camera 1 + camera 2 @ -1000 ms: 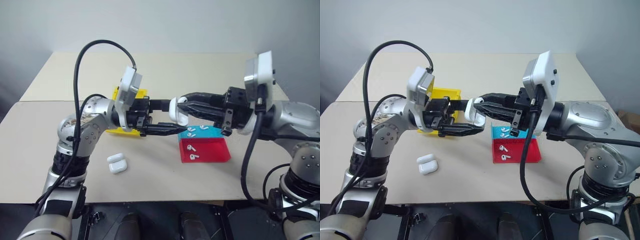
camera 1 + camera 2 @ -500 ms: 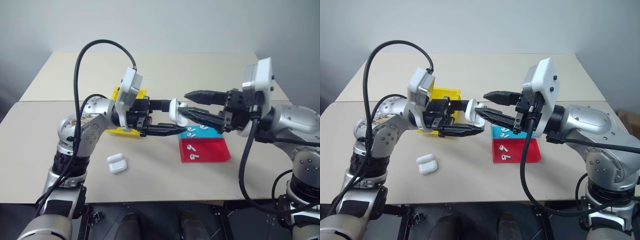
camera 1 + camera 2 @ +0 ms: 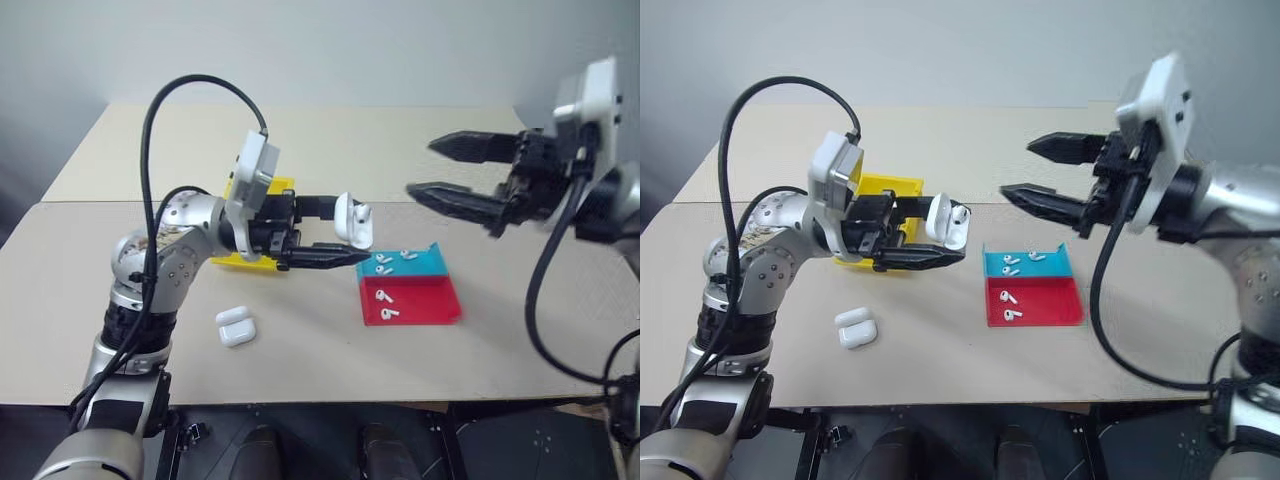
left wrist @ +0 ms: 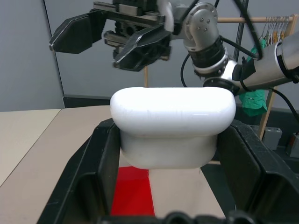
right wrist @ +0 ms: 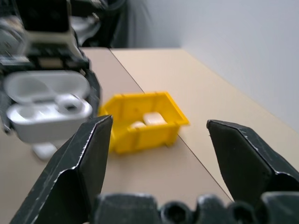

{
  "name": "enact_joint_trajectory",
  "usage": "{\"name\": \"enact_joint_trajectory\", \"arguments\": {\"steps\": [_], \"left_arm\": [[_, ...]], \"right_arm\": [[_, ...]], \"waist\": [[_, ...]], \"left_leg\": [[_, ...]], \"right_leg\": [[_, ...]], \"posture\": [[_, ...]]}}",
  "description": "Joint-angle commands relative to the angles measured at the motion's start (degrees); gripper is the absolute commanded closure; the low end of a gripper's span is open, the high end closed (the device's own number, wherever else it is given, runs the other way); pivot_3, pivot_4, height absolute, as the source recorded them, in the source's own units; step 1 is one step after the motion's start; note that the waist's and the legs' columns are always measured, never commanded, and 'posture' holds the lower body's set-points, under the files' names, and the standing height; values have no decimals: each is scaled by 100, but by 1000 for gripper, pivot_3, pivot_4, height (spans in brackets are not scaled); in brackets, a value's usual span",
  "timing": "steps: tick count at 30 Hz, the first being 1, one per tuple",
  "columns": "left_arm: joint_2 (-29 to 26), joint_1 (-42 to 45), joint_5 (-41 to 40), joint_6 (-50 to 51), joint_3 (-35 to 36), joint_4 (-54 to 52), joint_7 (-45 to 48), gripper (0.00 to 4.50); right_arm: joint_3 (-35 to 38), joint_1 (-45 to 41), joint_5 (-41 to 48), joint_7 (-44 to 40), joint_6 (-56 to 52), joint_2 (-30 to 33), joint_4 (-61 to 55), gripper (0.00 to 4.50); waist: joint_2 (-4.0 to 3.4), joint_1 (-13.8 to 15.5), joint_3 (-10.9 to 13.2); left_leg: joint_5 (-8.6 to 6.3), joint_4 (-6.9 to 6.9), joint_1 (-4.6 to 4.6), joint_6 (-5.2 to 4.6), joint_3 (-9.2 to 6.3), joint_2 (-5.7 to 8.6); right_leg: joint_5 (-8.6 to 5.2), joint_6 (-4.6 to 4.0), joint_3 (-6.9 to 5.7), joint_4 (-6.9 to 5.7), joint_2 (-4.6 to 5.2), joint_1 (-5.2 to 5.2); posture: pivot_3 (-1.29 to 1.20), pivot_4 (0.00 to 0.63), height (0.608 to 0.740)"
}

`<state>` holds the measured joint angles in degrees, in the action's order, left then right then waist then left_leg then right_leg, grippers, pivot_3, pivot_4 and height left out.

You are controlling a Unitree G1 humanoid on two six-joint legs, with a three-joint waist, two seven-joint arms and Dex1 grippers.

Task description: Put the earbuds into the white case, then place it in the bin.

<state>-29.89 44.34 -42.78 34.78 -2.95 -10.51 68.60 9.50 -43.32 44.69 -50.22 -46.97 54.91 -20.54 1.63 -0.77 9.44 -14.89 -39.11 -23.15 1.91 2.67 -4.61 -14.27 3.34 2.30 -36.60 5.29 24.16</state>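
My right gripper (image 3: 455,170) has let go of the white case (image 3: 353,220) and pulled back, jaws wide and empty. My left gripper (image 3: 335,232) clamps it above the worktop (image 3: 300,340), lid open, ready for another earbud.

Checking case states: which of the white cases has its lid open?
The white case held in the left gripper, lid flipped up. The case on the table is closed; those in the yellow bin look closed too.

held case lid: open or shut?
Open. The white case in the left gripper has its lid swung back; the right wrist view shows the lid's hollow above the base's wells, one holding an earbud.
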Motion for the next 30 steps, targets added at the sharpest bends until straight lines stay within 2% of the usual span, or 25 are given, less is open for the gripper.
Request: {"name": "enact_joint_trajectory", "arguments": {"steps": [1, 4, 8, 9, 13, 19, 25, 30], "left_arm": [[-110, -26, -17, -188, 222, -136, 68, 1716], [-156, -143, -42, -219, 295, -217, 18, 1716], [-151, -266, -48, -260, 362, -337, -115, 1716], [-159, -289, -52, -266, 381, -363, -143, 1716], [-246, -404, -80, -263, 469, -471, -221, 1716], [-383, -549, -89, -265, 577, -547, -252, 1716], [-463, -590, -92, -310, 637, -533, -259, 1716], [-525, -763, -134, -283, 697, -756, -340, 1716]], "right_arm": [[-1202, -587, -1330, -894, 774, 396, 957, 638], [-2656, -1359, -2844, -1768, 1748, 349, 2218, 638], [-3633, -2109, -4078, -2501, 3046, -202, 3885, 1860], [-3769, -2255, -4287, -2627, 3334, -366, 4263, 1860], [-3940, -2576, -4722, -3011, 4320, -944, 5317, 1860], [-3958, -2909, -4979, -3501, 5114, -1725, 6199, 1860], [-4085, -3127, -5674, -3265, 5962, -2182, 7164, 1860], [-3952, -3290, -5886, -3027, 6119, -2505, 7822, 1860]], "waist": [[0, -40, 0], [-3, -104, 1], [-4, -145, 2], [-5, -149, 3], [-6, -146, 4], [-7, -153, 4], [-8, -149, 4], [-9, -170, 5]], "left_leg": [[0, 2, 0, 0, 4, 0], [1, 2, 10, 0, 14, 0], [1, 6, -1, 0, 12, -1], [1, 5, -2, 1, 14, -1], [9, 12, -7, 14, 12, -1], [14, 11, -4, 23, 11, -3], [14, 11, -1, 23, 10, -3], [19, 14, -2, 32, 10, -3]], "right_leg": [[0, 0, 3, 0, 0, 1], [0, 0, 13, -4, 0, 2], [-1, 0, 10, 1, 0, 10], [0, 1, 10, 1, 0, 13], [1, 2, 4, -11, 2, 14], [1, 2, 1, -16, 1, 12], [1, 2, -1, -22, 1, 10], [1, 2, -1, -29, 0, 12]], "posture": [[0, 150, 740], [0, 150, 740], [0, 150, 740], [0, 150, 740], [0, 150, 740], [0, 150, 740], [0, 150, 740], [0, 150, 740]]}}
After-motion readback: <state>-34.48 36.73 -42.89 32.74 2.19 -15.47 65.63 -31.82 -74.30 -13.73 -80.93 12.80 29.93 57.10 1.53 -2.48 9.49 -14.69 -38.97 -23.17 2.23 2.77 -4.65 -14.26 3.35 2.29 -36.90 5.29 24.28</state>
